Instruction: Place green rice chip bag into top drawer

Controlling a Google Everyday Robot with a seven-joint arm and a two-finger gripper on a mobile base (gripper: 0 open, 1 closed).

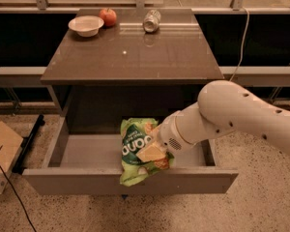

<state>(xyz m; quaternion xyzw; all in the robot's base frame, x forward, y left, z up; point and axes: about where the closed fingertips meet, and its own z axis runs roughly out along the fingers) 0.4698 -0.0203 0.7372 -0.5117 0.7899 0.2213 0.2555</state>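
Note:
The green rice chip bag (135,148) is upright in my gripper (152,154), which is opening at the bag's right side. The bag is low inside the open top drawer (82,151), near the middle. Its bottom edge overlaps the drawer's flat grey front panel (193,181). I cannot tell whether the bag touches the drawer floor. My white arm (232,117) reaches in from the right, over the drawer's right side.
On the dark table (130,57) above the drawer stand a white bowl (86,25), a red apple (108,17) and a silver can (151,20) lying on its side. A cardboard box (1,153) and a black cable (9,187) are on the floor at the left.

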